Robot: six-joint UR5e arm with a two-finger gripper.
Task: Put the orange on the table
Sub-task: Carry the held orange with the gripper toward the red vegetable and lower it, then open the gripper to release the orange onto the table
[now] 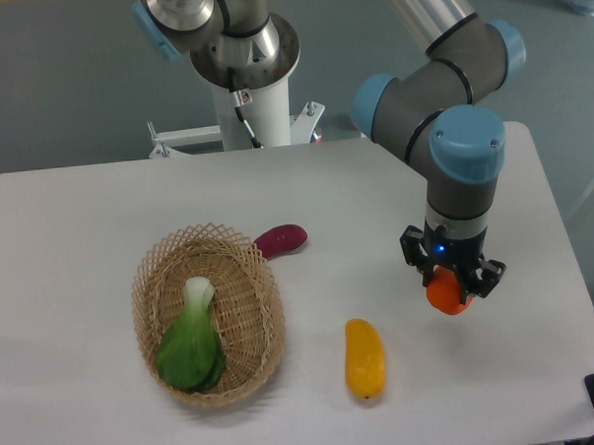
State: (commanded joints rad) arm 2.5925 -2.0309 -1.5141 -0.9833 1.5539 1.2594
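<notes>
**Orange held over table, release pending**

Status: small round bright orange fruit (448, 295) sits clamped between the black fingers of the two-finger gripper (451, 287), over the right-hand part of the large flat white tabletop (81, 242). Fruit is out of the basket and well apart from it, so pick looks done, transfer still under way. The orange's underside hangs well clear of the surface. Left to do, by my read: finish the transfer, lower, part the fingers, lift clear.

Materials / shapes:
- Orange: glossy, smooth-looking skin, near-spherical; upper part hidden by gripper body, only lower half visible. Round, so prob. rolls if let go from any height
- Gripper: matt black, blue indicator light on its body; arm above has grey tube w/ pale blue joint caps
- Table: matt white, flat, rounded corner at the far right
- Oval woven wicker basket (255, 350), tan, open lattice rim, at the left; holds a leafy green veg w/ white stalk (192, 340), pak-choi-like
- Elongated yellow-orange fruit (364, 357), smooth, lies on table between basket and gripper, toward the front edge
- Dark red-purple oblong item (281, 240) just beside basket's far rim; kind unclear
</notes>
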